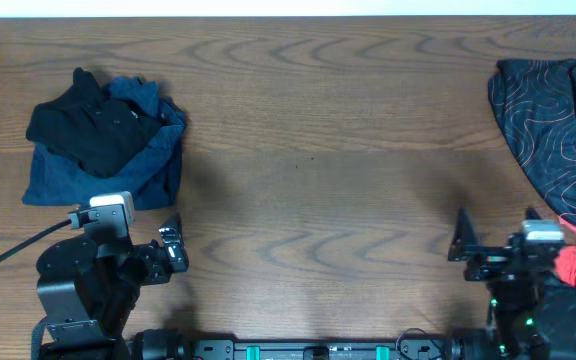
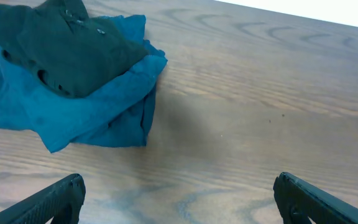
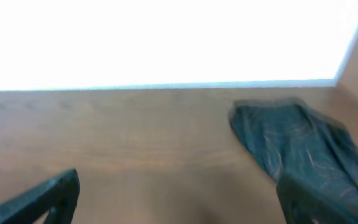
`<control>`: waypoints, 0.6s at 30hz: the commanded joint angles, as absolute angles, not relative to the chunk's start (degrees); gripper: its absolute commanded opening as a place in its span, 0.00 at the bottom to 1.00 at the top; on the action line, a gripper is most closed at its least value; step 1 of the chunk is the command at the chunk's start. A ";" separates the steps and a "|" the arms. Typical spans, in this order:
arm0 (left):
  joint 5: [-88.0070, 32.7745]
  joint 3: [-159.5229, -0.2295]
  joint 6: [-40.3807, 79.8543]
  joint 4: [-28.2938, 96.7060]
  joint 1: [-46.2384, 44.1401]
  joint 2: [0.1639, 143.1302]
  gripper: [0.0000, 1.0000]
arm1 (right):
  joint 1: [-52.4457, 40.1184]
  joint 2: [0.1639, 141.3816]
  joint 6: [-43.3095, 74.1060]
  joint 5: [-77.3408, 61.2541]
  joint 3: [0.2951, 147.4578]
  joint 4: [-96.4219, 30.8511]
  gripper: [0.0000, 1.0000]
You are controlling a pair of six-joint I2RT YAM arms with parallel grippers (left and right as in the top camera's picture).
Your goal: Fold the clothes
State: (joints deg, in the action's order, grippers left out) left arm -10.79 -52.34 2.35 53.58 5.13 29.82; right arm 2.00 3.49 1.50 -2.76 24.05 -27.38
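A black garment [image 1: 93, 125] lies bunched on top of a blue garment [image 1: 138, 175] at the table's left; both show in the left wrist view, black [image 2: 67, 43] over blue [image 2: 104, 106]. A dark patterned garment [image 1: 558, 120] with thin pink lines lies at the right edge; it also shows in the right wrist view [image 3: 297, 140]. My left gripper [image 1: 171, 248] is open and empty, near the front edge, below the pile [image 2: 179, 196]. My right gripper [image 1: 493, 240] is open and empty, left of the patterned garment [image 3: 179, 193].
A red patch of cloth [image 1: 570, 262] shows by the right arm at the front right. A black cable [image 1: 13, 250] runs from the left arm off the left edge. The wooden table [image 1: 318, 150] spreads between the two piles.
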 commanded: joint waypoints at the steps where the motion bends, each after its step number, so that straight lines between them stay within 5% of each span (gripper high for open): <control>1: -11.53 -52.29 2.39 53.56 5.02 29.58 0.98 | 1.08 0.38 -3.90 -7.49 16.88 -19.40 0.99; 8: -11.53 -52.29 2.39 53.58 5.02 29.58 0.98 | -0.56 0.27 -12.91 -7.55 4.34 -3.49 0.99; 18: -11.53 -52.29 2.39 53.56 5.02 29.58 0.98 | -0.45 1.65 -12.71 -7.57 0.49 -3.90 0.99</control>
